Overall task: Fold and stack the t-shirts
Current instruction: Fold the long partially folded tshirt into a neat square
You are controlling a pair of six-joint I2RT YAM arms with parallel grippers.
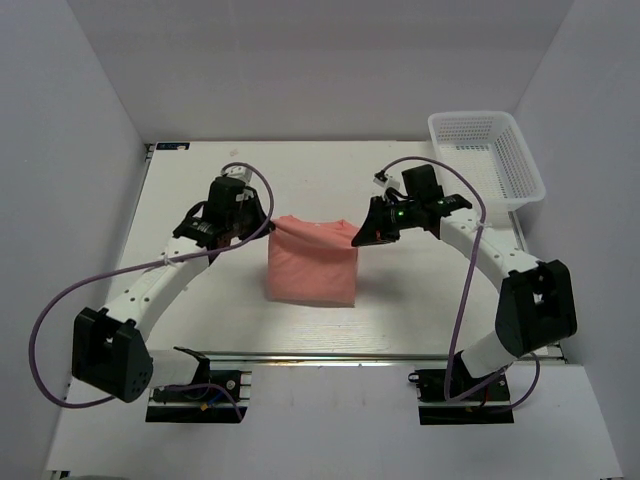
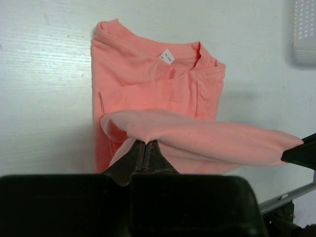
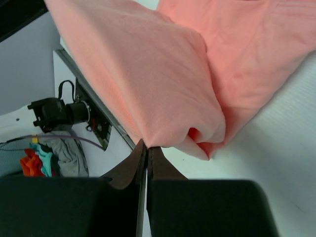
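— So, where does the salmon-pink t-shirt (image 1: 312, 270) sit?

— In the middle of the table (image 1: 200, 190), between the two arms and well apart from the white mesh basket (image 1: 485, 155) at the far right corner. Most of it lies flat as a part-folded block. In the left wrist view the collar and its small white tag (image 2: 168, 57) rest on the table. One edge is lifted off the rest and hangs stretched between the grippers.

— And the fingers?

— The left gripper (image 2: 145, 148) has its fingers pressed together on one end of that raised edge. The right gripper (image 3: 147, 148) is pinched the same way on the other end, with cloth bunching just above its tips.

— How will it handle, do you think?

— Light, thin and floppy, I'd judge. It has no stiffness: the lifted span sags in a soft roll between the two pinches, so it should drape wherever it's led and crease where it lands. It's not fragile and not slippery, though so thin a pinch could pull free if the arms draw apart too hard.

— Best place to hold it?

— Probably where they have it: the two ends of one edge, level and lightly taut, so the fold lies square over the flat part. A single grab mid-cloth would only crumple it.
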